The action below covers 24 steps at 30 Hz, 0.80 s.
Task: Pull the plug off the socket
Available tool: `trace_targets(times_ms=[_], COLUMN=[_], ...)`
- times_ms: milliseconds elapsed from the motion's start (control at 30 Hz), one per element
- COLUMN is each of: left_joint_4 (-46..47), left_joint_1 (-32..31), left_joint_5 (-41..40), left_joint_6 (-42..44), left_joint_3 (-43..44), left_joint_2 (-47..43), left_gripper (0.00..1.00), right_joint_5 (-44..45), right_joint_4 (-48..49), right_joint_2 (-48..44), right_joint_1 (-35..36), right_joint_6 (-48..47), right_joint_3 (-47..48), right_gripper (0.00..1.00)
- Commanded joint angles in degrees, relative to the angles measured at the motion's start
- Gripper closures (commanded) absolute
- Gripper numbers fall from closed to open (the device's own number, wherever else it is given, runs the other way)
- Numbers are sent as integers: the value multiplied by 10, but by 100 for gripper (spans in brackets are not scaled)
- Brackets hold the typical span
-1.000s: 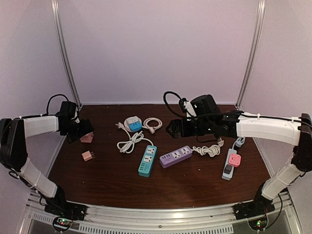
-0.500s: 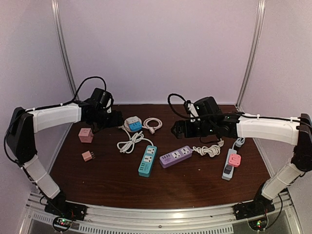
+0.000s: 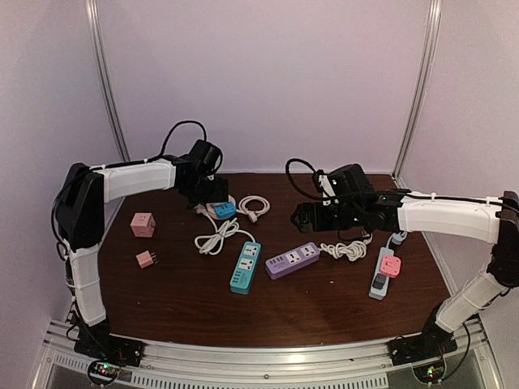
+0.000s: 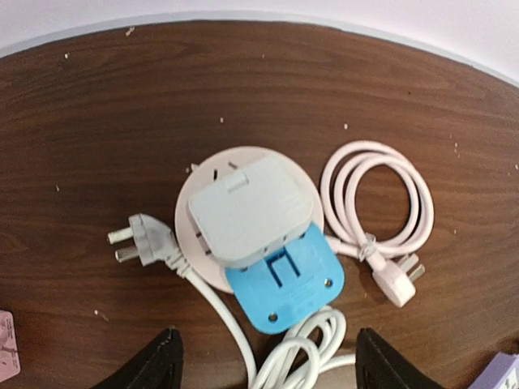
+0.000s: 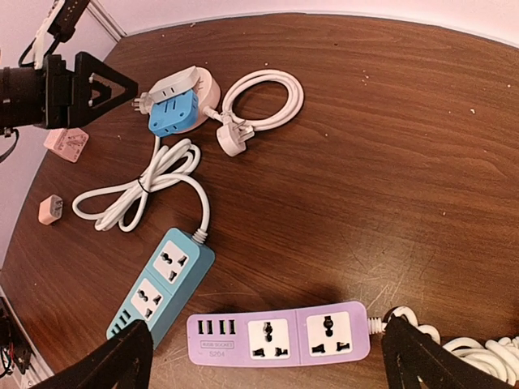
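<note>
A round pale socket base (image 4: 195,243) lies at the back of the table with a grey-white plug (image 4: 247,211) and a blue plug (image 4: 284,284) stuck in it. It also shows in the top view (image 3: 217,199), with the blue plug (image 3: 225,210) on its near side, and in the right wrist view (image 5: 173,113). My left gripper (image 4: 263,373) is open and empty above the socket, jaws wide on either side of the blue plug; in the top view it (image 3: 212,191) hovers right at the socket. My right gripper (image 5: 268,365) is open and empty above the purple power strip (image 5: 276,334).
A teal power strip (image 3: 245,266) with its white coiled cord (image 3: 215,237), a purple strip (image 3: 292,260), a looped pink-white cable (image 3: 255,206), a pink cube (image 3: 143,224), a small pink adapter (image 3: 146,258) and a grey strip carrying a pink adapter (image 3: 383,271) lie on the brown table (image 3: 178,300).
My left arm has swung right, away from the pink cube at the left edge, to above the round socket. My right gripper has drifted slightly right.
</note>
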Motion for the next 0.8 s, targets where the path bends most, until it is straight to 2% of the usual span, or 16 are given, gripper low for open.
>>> trace_targets(times_ms=[0,100,167,533,767], left_joint_4=[-26,-60,-85,-149,-175], left_joint_1=[10,11,12,13,13], left_joint_5=[-36,-54,-73,-109,-133], left_joint_6=[-13,-19,-34,-96,-120], left_joint_3=[91,154,190,348,377], left_joint_2=[61,106,133,244,290], left_gripper=[19,8,5,4,3], right_joint_5=[19,20,20,15,14], right_joint_4=[2,3,5,2,-4], right_joint_2=[-24,-32,-36,-35,-40], right_joint_1=[-4,-6,-7,-9,-10], right_joint_6=[8,9,10,6,6], right_joint_3=[-12,-20,-25,-22,-25], right_gripper=[0,0,0,0,0])
